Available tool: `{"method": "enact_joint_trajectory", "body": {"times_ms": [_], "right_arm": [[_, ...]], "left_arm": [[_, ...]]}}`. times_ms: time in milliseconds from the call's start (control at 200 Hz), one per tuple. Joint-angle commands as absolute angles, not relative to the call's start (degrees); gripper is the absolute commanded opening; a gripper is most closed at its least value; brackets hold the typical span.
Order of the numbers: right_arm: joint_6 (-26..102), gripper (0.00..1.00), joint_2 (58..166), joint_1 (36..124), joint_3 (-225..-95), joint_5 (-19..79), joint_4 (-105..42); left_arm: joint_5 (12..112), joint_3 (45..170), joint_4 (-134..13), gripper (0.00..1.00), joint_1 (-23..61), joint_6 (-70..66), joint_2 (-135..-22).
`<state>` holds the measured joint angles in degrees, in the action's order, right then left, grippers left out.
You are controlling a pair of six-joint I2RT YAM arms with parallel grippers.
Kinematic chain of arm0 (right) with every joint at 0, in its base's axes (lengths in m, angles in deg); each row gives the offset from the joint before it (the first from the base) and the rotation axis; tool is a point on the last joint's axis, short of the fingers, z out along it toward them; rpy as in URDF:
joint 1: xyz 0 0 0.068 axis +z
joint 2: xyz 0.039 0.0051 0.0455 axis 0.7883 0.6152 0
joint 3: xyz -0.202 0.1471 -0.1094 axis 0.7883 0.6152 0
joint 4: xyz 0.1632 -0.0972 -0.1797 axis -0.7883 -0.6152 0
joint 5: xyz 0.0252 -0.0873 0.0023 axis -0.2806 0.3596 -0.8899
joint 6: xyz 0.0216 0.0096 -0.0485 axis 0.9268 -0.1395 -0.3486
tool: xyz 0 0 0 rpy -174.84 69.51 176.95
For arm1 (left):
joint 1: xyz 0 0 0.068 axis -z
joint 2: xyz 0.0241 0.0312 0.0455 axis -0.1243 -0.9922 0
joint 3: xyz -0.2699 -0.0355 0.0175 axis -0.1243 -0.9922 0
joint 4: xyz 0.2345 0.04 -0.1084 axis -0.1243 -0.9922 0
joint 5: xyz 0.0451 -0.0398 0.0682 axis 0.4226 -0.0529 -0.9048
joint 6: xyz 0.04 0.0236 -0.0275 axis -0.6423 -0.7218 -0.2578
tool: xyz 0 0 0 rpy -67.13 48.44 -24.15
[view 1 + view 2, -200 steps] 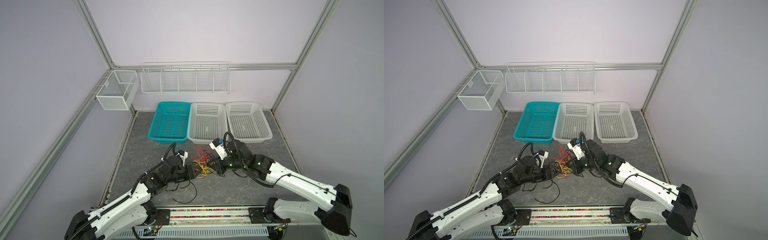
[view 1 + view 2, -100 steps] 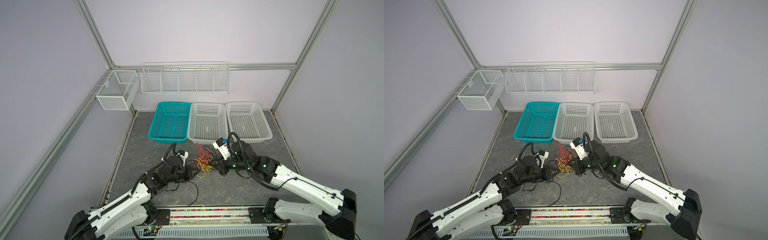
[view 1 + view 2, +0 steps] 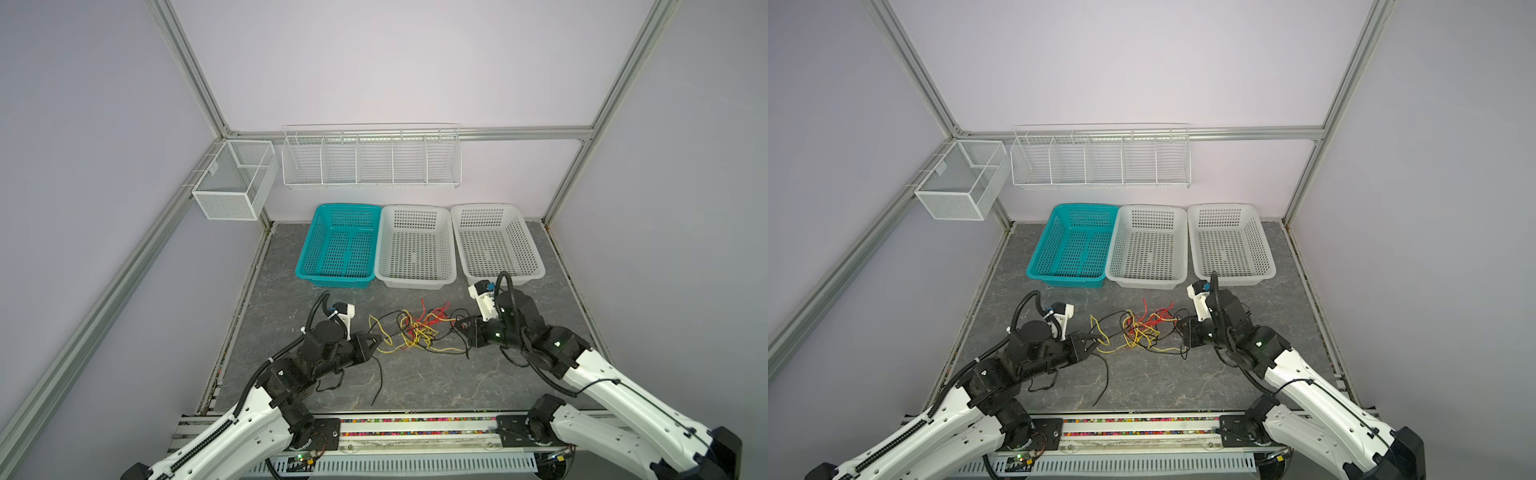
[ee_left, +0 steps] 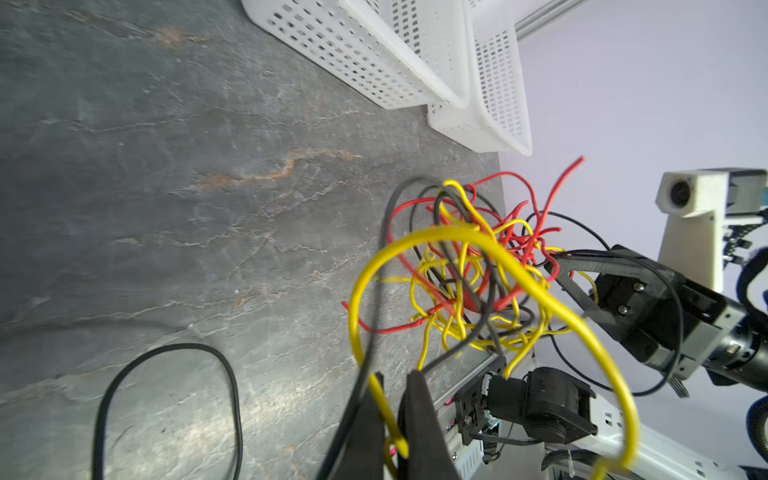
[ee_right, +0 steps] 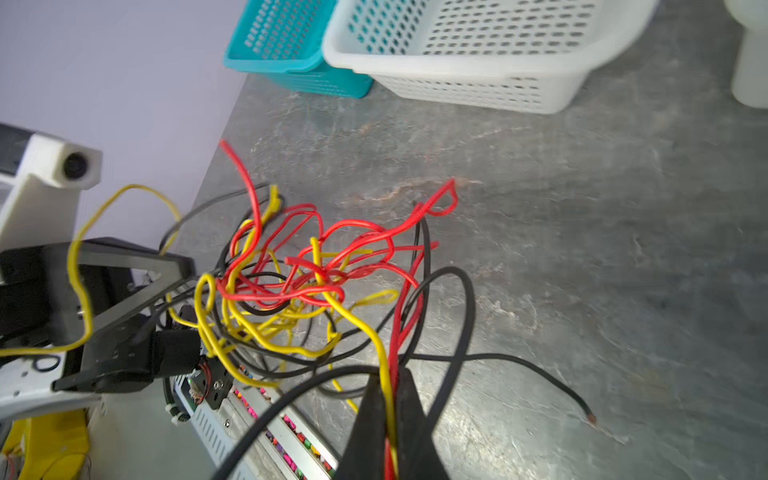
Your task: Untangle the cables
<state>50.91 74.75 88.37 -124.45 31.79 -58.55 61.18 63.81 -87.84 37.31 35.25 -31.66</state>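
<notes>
1. Containers. Three perforated baskets stand side by side along the back of the table [image 3: 415, 386]: a teal basket [image 3: 348, 206], a middle white basket [image 3: 415, 208] and a right white basket [image 3: 484, 206]. Each shows only its own slotted floor. On the wall above hang a divided wire rack [image 3: 371, 183] and, to its left, a mesh box [image 3: 224, 208], both showing bare wire only.
2. Task object. The cables [image 3: 415, 330] form a knot of yellow, red and black strands in front of the baskets, stretched between the two grippers. One black tail [image 3: 380, 380] trails across the table toward the front rail [image 3: 415, 432].
3. Left gripper [image 3: 375, 338]. Its fingers are together, pinching a yellow strand [image 4: 457, 232] at the knot's left side.
4. Right gripper [image 3: 458, 326]. Its fingers are together, clamped on a red strand [image 5: 398, 332] and a yellow one, with black loops draped around them.
5. Surroundings. The grippers face each other across the knot. The right wrist camera [image 3: 482, 293] sits just in front of the right white basket's front rim.
6. Change. A second ago the left gripper's fingers stood partly apart and both grippers lay nearer the centre. They are now farther apart, and the knot is drawn out wider. The baskets are unmoved.
</notes>
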Motion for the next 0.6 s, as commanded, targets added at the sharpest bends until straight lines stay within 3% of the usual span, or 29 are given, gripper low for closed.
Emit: {"method": "enact_joint_trajectory", "body": {"times_ms": [0, 345, 595], "right_arm": [[53.2, 0.06, 73.8, 84.4, -121.5, 34.1, -62.1], [53.7, 0.06, 75.7, 72.7, -115.0, 31.4, -65.5], [51.1, 0.06, 79.2, 71.8, -115.0, 32.4, -66.5]], "left_arm": [[57.3, 63.8, -95.2, 0.0, 35.0, 34.3, -29.2], [49.8, 72.9, -103.8, 0.0, 34.4, 31.5, -23.5], [45.6, 78.7, -109.5, 0.0, 34.4, 30.5, -22.8]]}}
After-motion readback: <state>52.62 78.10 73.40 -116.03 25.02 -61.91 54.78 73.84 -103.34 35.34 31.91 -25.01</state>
